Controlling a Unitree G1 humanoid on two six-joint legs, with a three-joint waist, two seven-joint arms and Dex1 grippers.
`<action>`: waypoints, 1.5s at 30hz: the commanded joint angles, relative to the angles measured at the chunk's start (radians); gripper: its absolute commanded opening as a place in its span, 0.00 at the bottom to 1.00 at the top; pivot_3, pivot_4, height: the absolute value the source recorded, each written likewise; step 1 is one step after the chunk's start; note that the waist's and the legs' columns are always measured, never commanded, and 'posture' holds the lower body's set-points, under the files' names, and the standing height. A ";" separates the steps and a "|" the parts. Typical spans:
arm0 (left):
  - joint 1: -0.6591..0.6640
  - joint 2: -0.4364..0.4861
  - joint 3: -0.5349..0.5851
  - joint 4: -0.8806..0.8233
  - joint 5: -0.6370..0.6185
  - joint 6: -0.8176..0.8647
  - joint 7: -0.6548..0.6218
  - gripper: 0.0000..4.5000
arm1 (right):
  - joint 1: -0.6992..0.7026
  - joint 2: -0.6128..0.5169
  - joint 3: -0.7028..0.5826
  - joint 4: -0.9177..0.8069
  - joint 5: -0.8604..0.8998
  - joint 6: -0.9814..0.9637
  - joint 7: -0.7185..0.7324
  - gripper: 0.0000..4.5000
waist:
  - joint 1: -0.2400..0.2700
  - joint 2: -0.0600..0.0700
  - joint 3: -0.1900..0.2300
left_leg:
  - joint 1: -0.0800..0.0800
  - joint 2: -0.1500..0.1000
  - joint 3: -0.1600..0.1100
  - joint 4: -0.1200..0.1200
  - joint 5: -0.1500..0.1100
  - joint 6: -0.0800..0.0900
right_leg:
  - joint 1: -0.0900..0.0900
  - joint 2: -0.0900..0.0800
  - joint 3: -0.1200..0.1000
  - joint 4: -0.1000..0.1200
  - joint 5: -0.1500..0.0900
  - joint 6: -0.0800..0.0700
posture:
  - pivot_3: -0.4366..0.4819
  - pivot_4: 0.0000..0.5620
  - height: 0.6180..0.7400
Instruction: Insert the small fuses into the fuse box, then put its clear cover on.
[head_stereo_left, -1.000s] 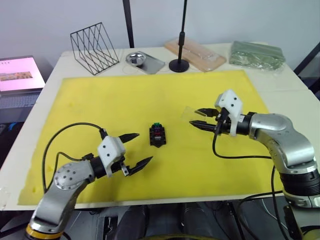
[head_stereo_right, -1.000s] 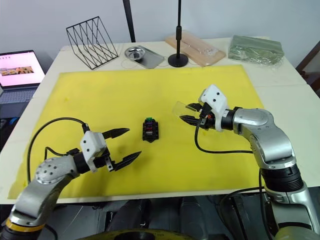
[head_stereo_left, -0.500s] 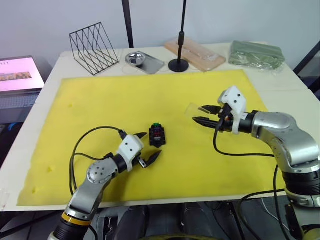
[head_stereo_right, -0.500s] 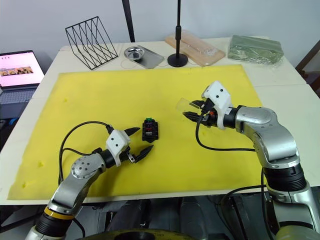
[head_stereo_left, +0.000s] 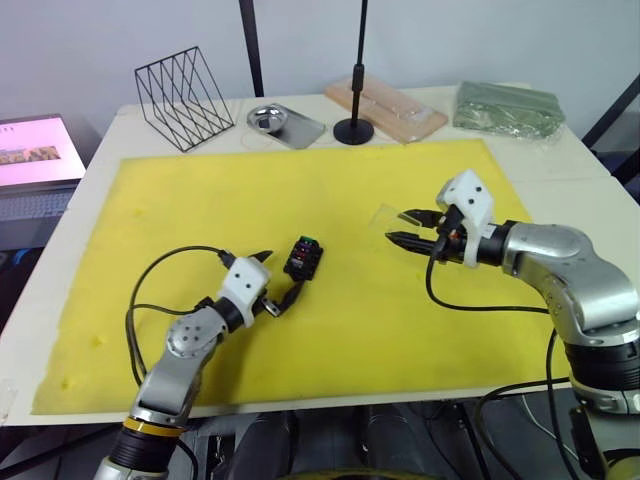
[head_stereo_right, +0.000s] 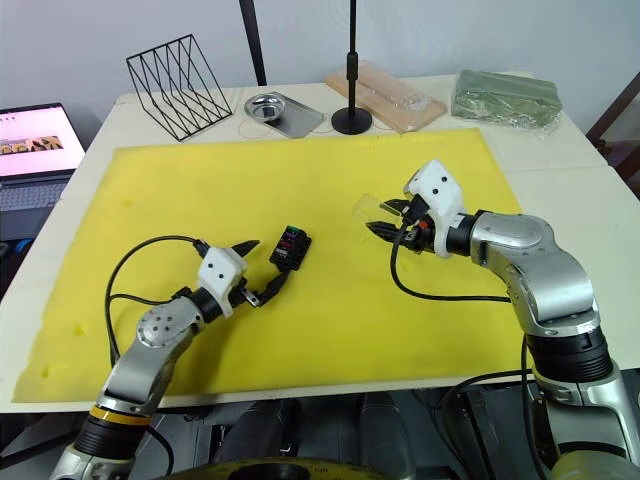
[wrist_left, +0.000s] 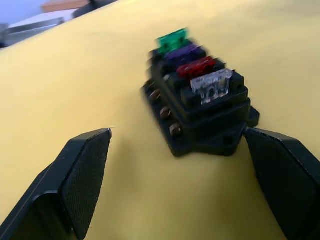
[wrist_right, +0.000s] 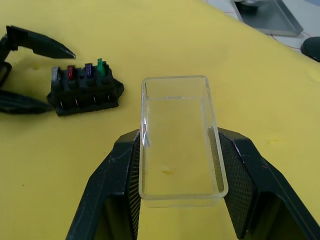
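Your left pincer (head_stereo_left: 279, 285) gapes wide at the fuse box (head_stereo_left: 302, 257), centre frame; your right pincer (wrist_right: 176, 165) clamps the clear cover (wrist_right: 179, 136), raised right of centre.

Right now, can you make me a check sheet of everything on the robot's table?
Surface: yellow mat on a pale table.
Job's things: fuse box holds four fuses; clear cover off the box.
Clutter: wire rack, metal tray, black stand, wooden board, green bag.
Grippers: left gripper open beside the box; right gripper shut on the cover.
Cables: black cable loops from each arm.
Surroundings: laptop on the left.
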 joint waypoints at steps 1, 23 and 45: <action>-0.009 0.035 0.064 0.020 0.001 0.015 0.010 1.00 | -0.026 -0.009 -0.027 -0.028 0.012 -0.015 -0.002 0.40 | 0.000 0.000 0.000 | 0.000 0.000 0.000 0.000 0.000 0.000 | 0.000 0.000 0.000 0.000 0.000 0.000 | 0.48 0.27 1.00; -0.100 -0.025 -0.047 0.072 -0.027 0.002 -0.092 1.00 | -0.029 -0.019 -0.027 -0.067 0.033 0.020 -0.004 0.40 | 0.002 0.000 0.000 | -0.001 -0.001 0.000 0.000 0.000 0.000 | 0.000 -0.001 0.000 0.000 0.000 0.000 | 0.48 0.27 1.00; -0.223 -0.064 -0.081 0.228 0.014 0.064 -0.108 0.64 | -0.029 -0.018 -0.049 -0.112 0.067 0.071 -0.063 0.40 | 0.005 0.000 0.000 | -0.001 -0.001 0.000 0.001 0.000 0.000 | 0.000 -0.001 0.000 0.000 0.000 0.000 | 0.48 0.27 1.00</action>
